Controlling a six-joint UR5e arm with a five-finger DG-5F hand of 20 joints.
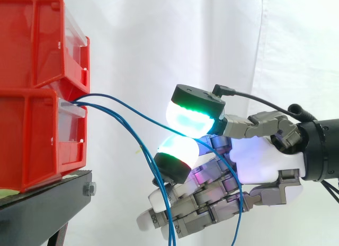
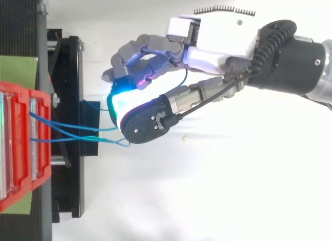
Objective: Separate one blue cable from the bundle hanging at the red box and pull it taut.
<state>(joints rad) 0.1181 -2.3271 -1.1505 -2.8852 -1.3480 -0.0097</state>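
Note:
Several thin blue cables come out between the two stacked red bins (image 1: 32, 71) at their right edge. One blue cable (image 1: 132, 112) runs in a shallow arc out to my hand (image 1: 265, 161). It passes between two green-glowing fingertips (image 1: 193, 119) that are pinched together on it. Past the pinch this cable drops down in front of the hand. The other cables (image 1: 151, 172) hang steeply below, in front of the lower curled fingers. In the top view the hand (image 2: 218, 39) sits right of the red bin (image 2: 21, 147), with the cables (image 2: 78, 128) spanning the gap.
The bins rest on a black stand (image 1: 42, 203) whose edge (image 2: 70, 96) juts toward the hand. A green sheet (image 2: 18, 67) lies under the bins. A white curtain hangs behind, with white floor to the right and below.

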